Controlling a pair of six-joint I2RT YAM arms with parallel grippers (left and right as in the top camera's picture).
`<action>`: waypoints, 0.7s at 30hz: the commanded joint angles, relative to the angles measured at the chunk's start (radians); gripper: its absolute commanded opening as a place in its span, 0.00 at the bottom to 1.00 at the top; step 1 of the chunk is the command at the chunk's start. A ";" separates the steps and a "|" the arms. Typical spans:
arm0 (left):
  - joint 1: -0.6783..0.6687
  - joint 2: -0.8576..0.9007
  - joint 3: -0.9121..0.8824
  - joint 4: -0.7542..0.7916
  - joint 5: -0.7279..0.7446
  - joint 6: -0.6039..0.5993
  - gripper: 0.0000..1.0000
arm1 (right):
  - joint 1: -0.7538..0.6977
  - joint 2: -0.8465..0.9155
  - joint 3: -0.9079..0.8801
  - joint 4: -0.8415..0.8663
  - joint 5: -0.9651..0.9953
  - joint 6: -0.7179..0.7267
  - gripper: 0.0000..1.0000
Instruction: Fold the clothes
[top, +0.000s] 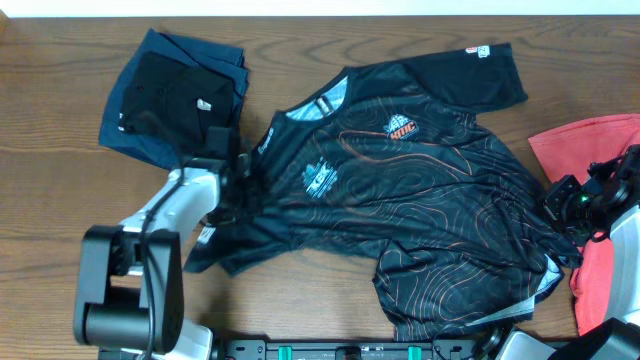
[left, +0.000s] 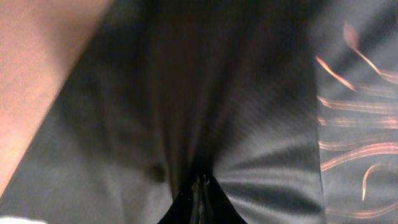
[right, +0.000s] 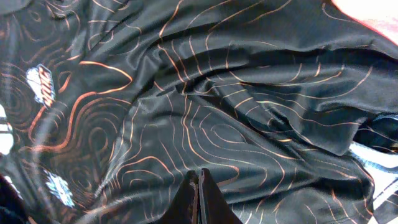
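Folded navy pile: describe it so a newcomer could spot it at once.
On the wooden table, find the big black jersey spread across the middle. Beyond its collar, toward the overhead view's top left, lies the folded navy pile. It alone is neatly folded and plain, with no orange contour lines.

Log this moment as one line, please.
left gripper: shut on jersey, cloth bunched | right gripper: shut, over jersey | jersey: spread out, rumpled, not folded
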 joint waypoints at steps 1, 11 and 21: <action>0.077 0.055 -0.120 -0.082 -0.170 -0.194 0.06 | 0.013 -0.016 0.019 0.005 -0.027 -0.020 0.01; 0.366 -0.085 -0.141 -0.208 -0.135 -0.250 0.06 | 0.090 -0.016 -0.040 0.106 -0.012 -0.019 0.02; 0.348 -0.448 -0.141 -0.182 0.080 -0.078 0.17 | 0.156 0.079 -0.304 0.378 0.183 0.277 0.01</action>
